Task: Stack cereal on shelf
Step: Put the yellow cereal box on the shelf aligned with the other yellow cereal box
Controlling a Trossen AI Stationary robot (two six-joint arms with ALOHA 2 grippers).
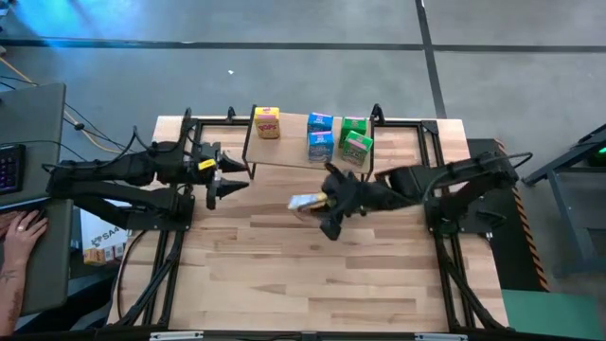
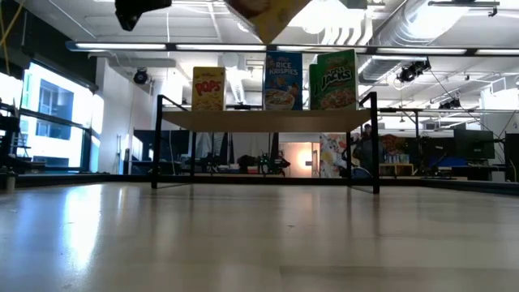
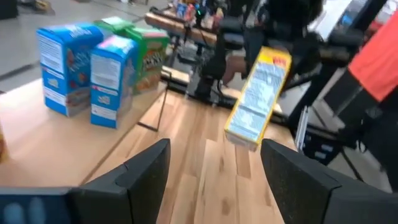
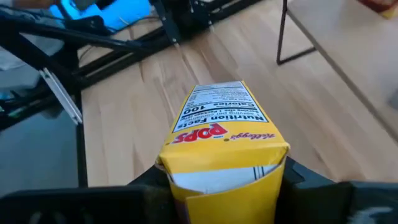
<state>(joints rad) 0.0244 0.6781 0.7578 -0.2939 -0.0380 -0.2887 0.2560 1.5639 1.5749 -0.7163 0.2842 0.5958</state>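
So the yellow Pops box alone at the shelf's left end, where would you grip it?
The yellow Pops box stands upright with open shelf to either side, so I'd probably close the jaws across its two narrow side faces, from above. The left gripper is nearest, open and empty.

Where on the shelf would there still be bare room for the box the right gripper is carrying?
The shelf is bare between the lone yellow box and the blue boxes. Its far end is crowded with blue and green boxes. The right gripper holds a yellow box.
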